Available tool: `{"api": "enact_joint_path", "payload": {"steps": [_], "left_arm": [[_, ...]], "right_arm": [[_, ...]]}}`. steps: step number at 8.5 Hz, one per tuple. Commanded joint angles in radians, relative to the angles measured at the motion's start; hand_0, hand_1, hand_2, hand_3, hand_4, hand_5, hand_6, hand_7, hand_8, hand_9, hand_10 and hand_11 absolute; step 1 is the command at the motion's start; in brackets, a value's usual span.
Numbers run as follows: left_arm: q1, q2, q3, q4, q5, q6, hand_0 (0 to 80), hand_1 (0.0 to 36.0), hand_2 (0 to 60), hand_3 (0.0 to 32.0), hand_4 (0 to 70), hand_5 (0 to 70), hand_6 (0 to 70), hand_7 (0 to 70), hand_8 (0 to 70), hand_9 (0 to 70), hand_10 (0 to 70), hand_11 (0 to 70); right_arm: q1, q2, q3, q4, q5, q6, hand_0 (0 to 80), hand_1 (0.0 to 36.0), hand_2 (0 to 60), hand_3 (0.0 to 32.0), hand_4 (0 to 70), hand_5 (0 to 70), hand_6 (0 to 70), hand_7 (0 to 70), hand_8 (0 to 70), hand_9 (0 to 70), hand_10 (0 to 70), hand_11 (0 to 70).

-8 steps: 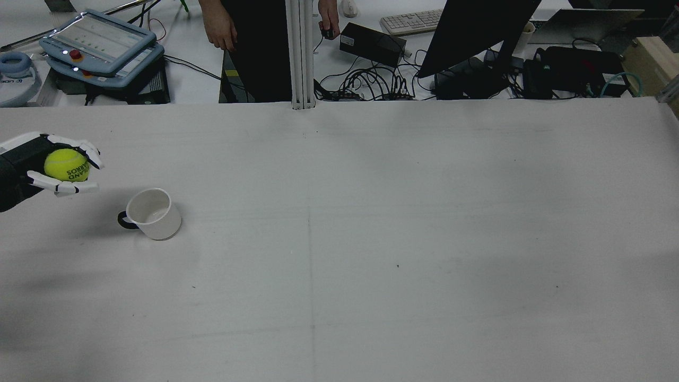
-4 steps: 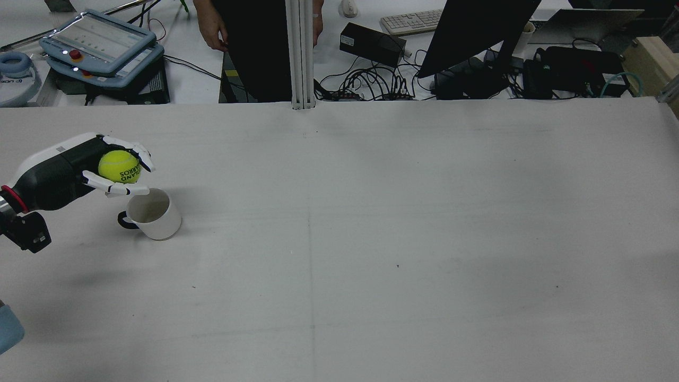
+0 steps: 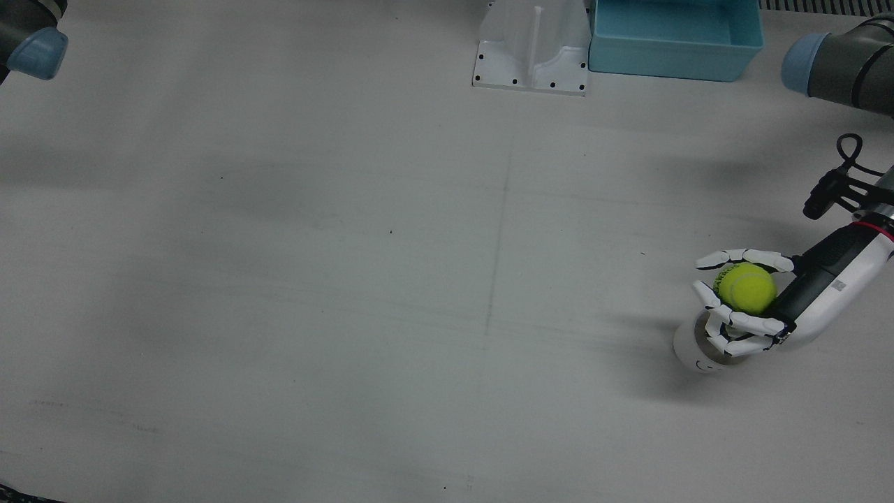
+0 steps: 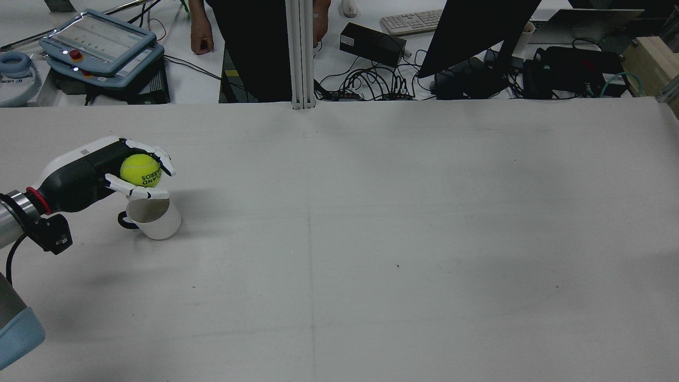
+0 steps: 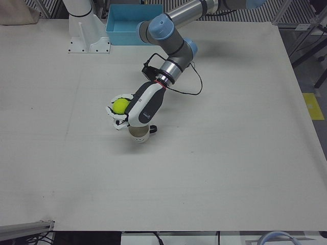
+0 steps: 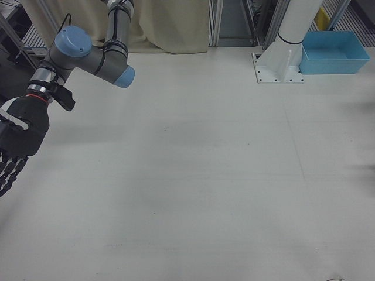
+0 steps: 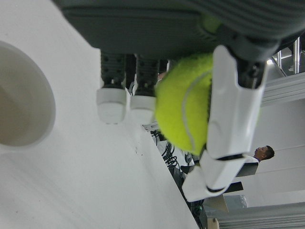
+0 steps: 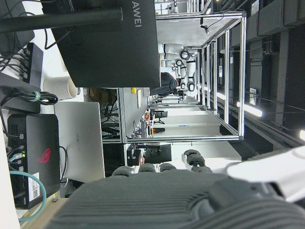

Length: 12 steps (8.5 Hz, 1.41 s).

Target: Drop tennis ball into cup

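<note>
A yellow tennis ball (image 4: 140, 170) sits in my left hand (image 4: 109, 167), which is shut on it with white fingers wrapped around it. The hand holds the ball just above the far rim of a white cup (image 4: 156, 220) with a dark handle, upright on the table's left side. In the front view the ball (image 3: 747, 288) is above the cup (image 3: 691, 349), and the fingers overlap the cup's mouth. The left hand view shows the ball (image 7: 186, 114) and the cup's open mouth (image 7: 21, 95). My right hand (image 6: 14, 146) hangs open and empty at the table's right side.
A blue bin (image 3: 674, 35) and a white pedestal base (image 3: 534, 49) stand at the robot's edge of the table. Beyond the opposite edge are a teach pendant (image 4: 98, 42), a monitor (image 4: 477, 32), cables and a standing person.
My left hand has carried the ball to the right, from the table's left edge to just over the cup. The cup has not moved.
</note>
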Motion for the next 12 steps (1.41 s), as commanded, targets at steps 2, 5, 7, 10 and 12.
{"api": "enact_joint_path", "payload": {"steps": [2,5,7,10,12], "left_arm": [[-0.003,0.017,0.011,-0.034,-0.013,-0.009,80.0,36.0,60.0,0.0,57.1,21.3,26.8,66.1,55.6,70.0,55.0,70.0],[-0.002,0.048,0.012,-0.065,-0.015,-0.006,62.1,36.0,44.0,0.0,20.1,9.6,6.4,12.1,8.6,14.1,5.2,10.5],[-0.005,0.051,0.050,-0.100,-0.015,-0.009,61.3,36.0,45.6,0.0,18.2,9.5,5.6,8.8,6.5,10.8,4.3,9.2],[-0.005,0.117,0.054,-0.164,-0.016,-0.009,60.6,36.0,48.2,0.0,17.8,9.3,5.6,9.0,6.1,10.2,3.9,8.5],[-0.038,0.123,0.020,-0.169,-0.013,-0.017,60.6,36.0,49.2,0.0,18.0,9.4,5.6,9.3,5.8,10.0,3.9,8.7]], "right_arm": [[0.000,0.000,0.000,0.000,0.000,0.000,0.0,0.0,0.0,0.0,0.0,0.0,0.0,0.0,0.0,0.0,0.0,0.0],[0.000,0.000,0.002,0.000,0.000,0.000,0.0,0.0,0.0,0.0,0.0,0.0,0.0,0.0,0.0,0.0,0.0,0.0],[0.000,0.000,0.002,0.000,0.000,0.000,0.0,0.0,0.0,0.0,0.0,0.0,0.0,0.0,0.0,0.0,0.0,0.0],[0.000,0.000,0.002,0.000,0.000,0.000,0.0,0.0,0.0,0.0,0.0,0.0,0.0,0.0,0.0,0.0,0.0,0.0],[0.000,0.000,0.003,0.000,0.000,0.000,0.0,0.0,0.0,0.0,0.0,0.0,0.0,0.0,0.0,0.0,0.0,0.0]]}}
